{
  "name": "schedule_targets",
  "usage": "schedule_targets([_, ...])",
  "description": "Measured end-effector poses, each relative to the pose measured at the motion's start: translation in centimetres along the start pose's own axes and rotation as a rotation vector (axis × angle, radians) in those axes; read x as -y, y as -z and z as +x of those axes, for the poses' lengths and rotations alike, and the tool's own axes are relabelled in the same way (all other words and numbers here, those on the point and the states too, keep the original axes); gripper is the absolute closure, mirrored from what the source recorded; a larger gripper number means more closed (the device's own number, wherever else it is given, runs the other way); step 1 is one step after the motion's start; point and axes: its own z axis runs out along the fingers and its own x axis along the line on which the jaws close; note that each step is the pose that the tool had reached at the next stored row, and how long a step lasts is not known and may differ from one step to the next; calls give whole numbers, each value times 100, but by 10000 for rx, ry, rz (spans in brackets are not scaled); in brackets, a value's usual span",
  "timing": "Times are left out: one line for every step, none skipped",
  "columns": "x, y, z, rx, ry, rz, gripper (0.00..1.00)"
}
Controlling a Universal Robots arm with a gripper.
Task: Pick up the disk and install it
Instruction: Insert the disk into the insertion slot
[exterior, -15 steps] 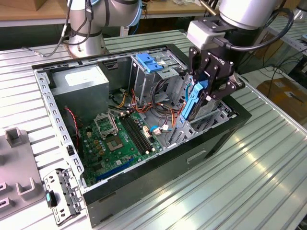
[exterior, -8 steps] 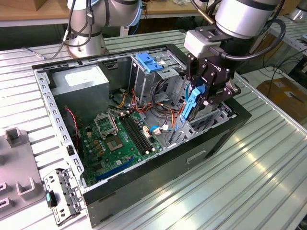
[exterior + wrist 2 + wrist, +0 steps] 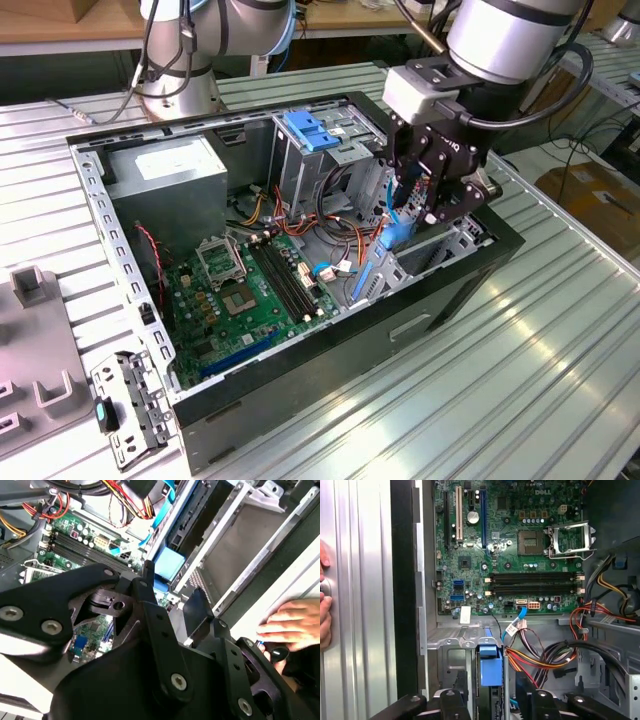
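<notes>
The flat black disk with blue plastic side rails [image 3: 396,230] stands on edge in the grey metal drive bay [image 3: 455,238], at three o'clock of the open black computer case [image 3: 400,320]. It lies at six o'clock from the black pincer [image 3: 428,200], with its long axis pointing down into the bay. Whether the pincer pinches it I cannot tell.

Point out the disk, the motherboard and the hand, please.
disk [image 3: 490,672]: first wrist view, on its blue rail.
motherboard [image 3: 510,550]: first wrist view, on the green board near its middle.
hand [image 3: 292,624]: second wrist view, on its middle.
</notes>
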Motion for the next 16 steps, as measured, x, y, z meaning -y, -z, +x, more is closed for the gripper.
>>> schedule_targets([0,-3,0,-1,0,0,49])
schedule_targets([0,-6,1,-1,0,0,49])
schedule_targets([0,-6,0,0,-1,0,51])
schedule_targets([0,-6,1,-1,0,0,57])
schedule_targets([0,-7,0,-1,0,0,57])
schedule_targets([0,-15,0,2,0,0,64])
schedule_targets([0,-26,0,4,0,0,70])
schedule_targets([0,-46,0,0,0,0,76])
schedule_targets([0,-65,-1,0,0,0,82])
schedule_targets([1,-98,-1,0,0,0,88])
schedule_targets([1,-114,-2,-1,0,0,89])
schedule_targets([1,-113,-2,-2,0,0,89])
schedule_targets([1,-113,-2,-2,0,0,89])
schedule_targets([1,-113,-1,-1,0,0,89])
schedule_targets([1,-113,-2,-2,0,0,89])
schedule_targets([1,-115,-2,-1,0,0,89])
